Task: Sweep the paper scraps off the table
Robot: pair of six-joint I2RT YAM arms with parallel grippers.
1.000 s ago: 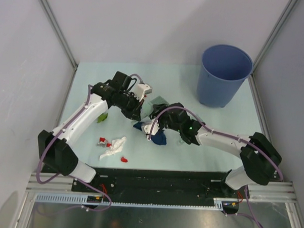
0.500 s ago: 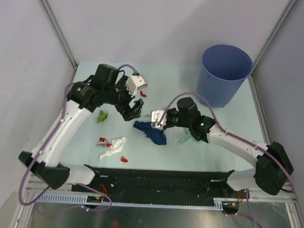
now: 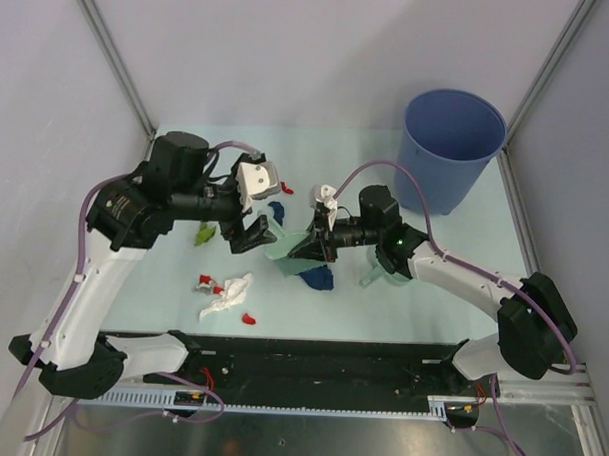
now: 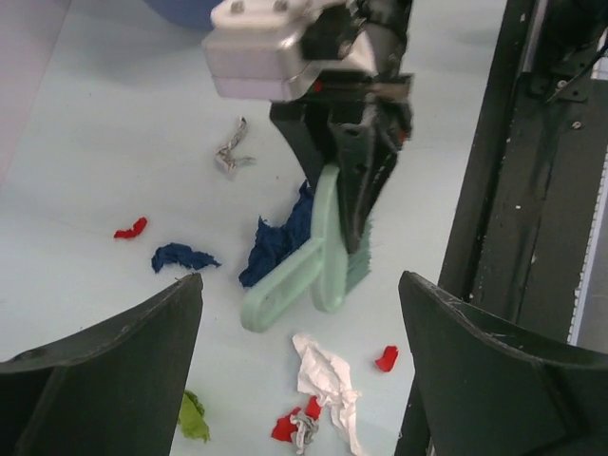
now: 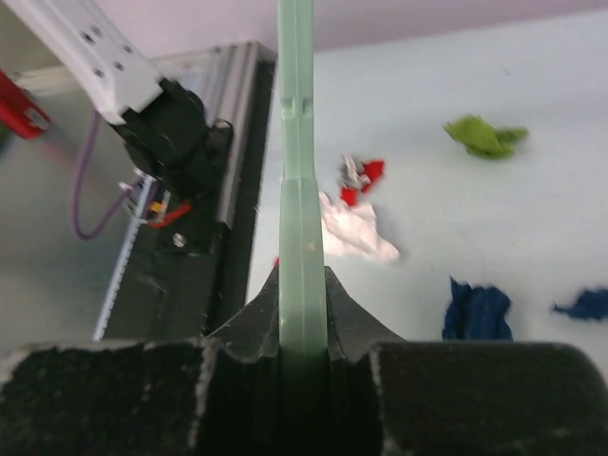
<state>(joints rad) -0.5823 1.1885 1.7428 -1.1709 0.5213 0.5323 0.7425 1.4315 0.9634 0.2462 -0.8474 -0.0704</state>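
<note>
Scraps (image 3: 227, 293) on table (image 3: 227, 161), prob. off rail (image 3: 330, 354); R gripper (image 5: 302, 353) clamps brush (image 4: 285, 285).

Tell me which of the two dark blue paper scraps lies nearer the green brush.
The larger dark blue wad: it lies right beside the brush, while the smaller blue scrap sits well apart from it.

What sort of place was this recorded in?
Most likely a robot test cell in a lab: a mint-green table boxed in by plain walls and metal frame posts, two arms bolted to a rail, paper scraps scattered near a blue bin.
</note>
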